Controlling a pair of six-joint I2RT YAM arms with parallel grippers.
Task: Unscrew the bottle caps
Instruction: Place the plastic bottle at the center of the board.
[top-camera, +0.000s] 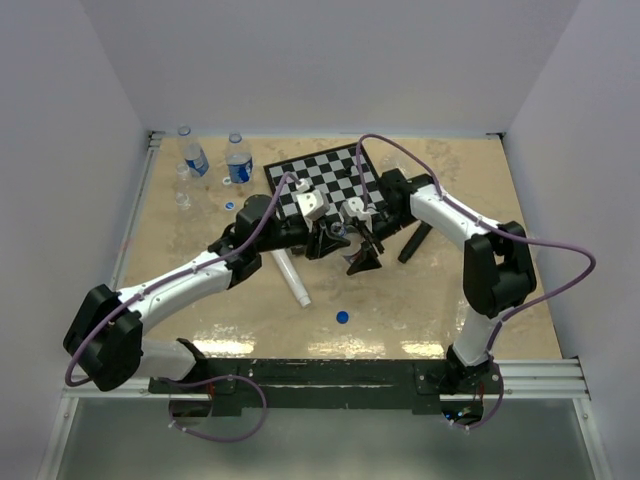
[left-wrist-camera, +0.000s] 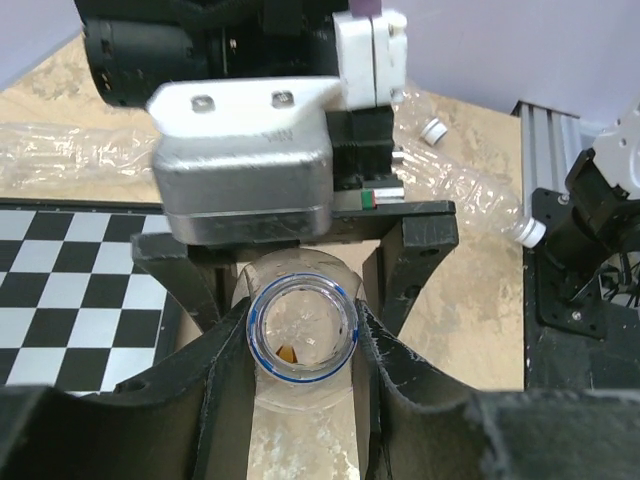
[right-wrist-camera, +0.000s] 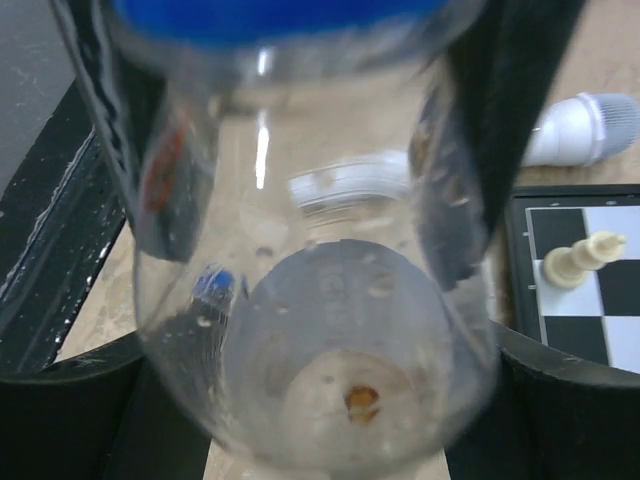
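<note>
I have the bottle (left-wrist-camera: 300, 325) at the near edge of the chessboard (top-camera: 325, 175), where my two arms meet. My left jaws are drawn narrow and clamped round its neck, one finger (left-wrist-camera: 225, 400) pressed to each side just under the blue ring. The mouth stands open and I look straight down into it. My right jaws stand wide, one finger on each side of the bottle's body, and the left wrist view shows a gap between them and the plastic.

One blue cap (top-camera: 342, 317) lies on the desk (top-camera: 470, 170), well to my side of the chessboard and apart from everything. A second blue cap (top-camera: 229, 205) lies off the chessboard's left edge, near two upright bottles (top-camera: 194, 155) (top-camera: 238, 160). A white microphone (top-camera: 293, 280) lies nearer to me than the chessboard's left corner, and a black microphone (top-camera: 415, 243) off its right corner. A pale chess piece (right-wrist-camera: 580, 255) sits at the chessboard's edge.
</note>
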